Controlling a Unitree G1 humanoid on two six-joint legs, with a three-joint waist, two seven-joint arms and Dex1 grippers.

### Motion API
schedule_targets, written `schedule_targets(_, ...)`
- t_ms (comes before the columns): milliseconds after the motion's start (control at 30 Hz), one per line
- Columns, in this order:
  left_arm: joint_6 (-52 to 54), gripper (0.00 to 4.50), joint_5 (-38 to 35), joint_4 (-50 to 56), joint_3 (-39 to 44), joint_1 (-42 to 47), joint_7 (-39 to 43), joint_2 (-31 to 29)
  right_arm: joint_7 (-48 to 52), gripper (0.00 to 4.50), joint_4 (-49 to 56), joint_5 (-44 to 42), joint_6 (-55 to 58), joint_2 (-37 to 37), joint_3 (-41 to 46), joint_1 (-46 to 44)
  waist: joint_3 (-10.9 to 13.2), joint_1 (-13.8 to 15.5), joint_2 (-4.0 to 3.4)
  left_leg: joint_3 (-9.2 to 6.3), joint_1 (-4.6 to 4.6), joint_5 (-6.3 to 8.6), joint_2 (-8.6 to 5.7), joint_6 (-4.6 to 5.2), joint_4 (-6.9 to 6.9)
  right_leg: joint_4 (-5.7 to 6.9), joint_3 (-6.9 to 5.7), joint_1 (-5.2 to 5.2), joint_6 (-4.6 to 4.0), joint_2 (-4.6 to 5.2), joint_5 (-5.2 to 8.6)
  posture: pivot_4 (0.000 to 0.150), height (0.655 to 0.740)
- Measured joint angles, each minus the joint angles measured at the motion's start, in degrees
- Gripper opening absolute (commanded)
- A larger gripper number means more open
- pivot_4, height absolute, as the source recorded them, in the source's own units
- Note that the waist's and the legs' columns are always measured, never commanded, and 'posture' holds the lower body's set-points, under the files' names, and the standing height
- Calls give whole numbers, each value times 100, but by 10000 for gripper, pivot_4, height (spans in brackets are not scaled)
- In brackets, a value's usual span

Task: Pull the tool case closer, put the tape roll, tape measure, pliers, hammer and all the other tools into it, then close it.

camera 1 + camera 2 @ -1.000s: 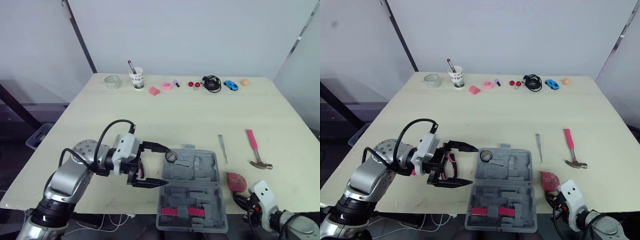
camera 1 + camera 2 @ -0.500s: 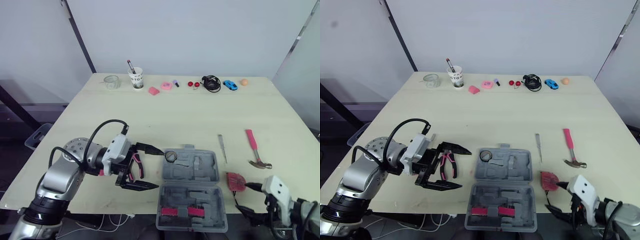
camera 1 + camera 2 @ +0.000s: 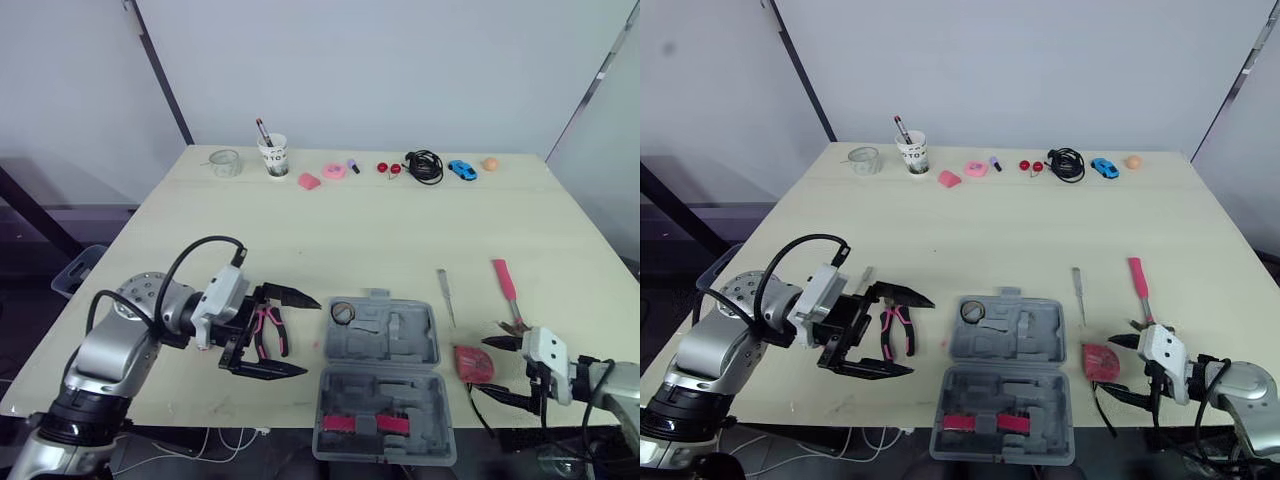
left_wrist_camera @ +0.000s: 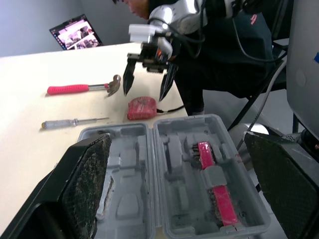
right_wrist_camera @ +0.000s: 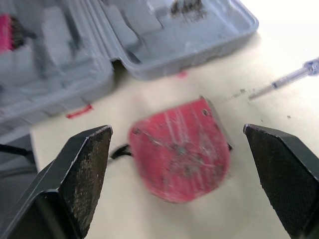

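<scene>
Grey plastic tool case [image 3: 385, 375] open, ready | right pincer [image 4: 142, 94] spread, facing red rounded tape measure [image 4: 141, 108] to grasp it | left pincer [image 3: 310, 335] spread near pink-handled pliers [image 3: 268, 330]

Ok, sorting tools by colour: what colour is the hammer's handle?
Pinkish red hammer handle; best seen in the left wrist view.

This looks like a robot test lab. Bare white walls [image 3: 400, 70] stand behind a pale counter [image 3: 380, 230]. Unrelated props line the counter's far edge: a cup [image 3: 272, 158], a toy car [image 3: 461, 170] and a coiled cable [image 3: 424, 165]. Beyond the counter are a laptop [image 4: 76, 33] and a person [image 4: 234, 50].
</scene>
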State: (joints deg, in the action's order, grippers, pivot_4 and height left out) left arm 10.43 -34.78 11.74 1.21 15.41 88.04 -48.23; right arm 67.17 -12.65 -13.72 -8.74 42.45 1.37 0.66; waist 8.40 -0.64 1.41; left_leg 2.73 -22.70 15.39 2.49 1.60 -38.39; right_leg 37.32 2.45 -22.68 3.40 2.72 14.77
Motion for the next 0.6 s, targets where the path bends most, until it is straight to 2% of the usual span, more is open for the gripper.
schedule_targets(267, 34, 45000, -139, 124, 104, -199, 19, -113, 120, 44398, -875, 496, -594, -109, -450, -519, 1, -1, -3, 3, 2, 0, 0, 0, -2, 5, 3, 1, 1, 1, -1, 1500, 7400)
schedule_targets(600, 33, 45000, -140, 227, 171, -355, -30, -117, 271, 44398, -614, 739, -64, 47, -797, -863, 1, 3, -4, 2, 3, 0, 0, 0, -2, 9, 2, 0, 0, 1, -1, 1500, 7400)
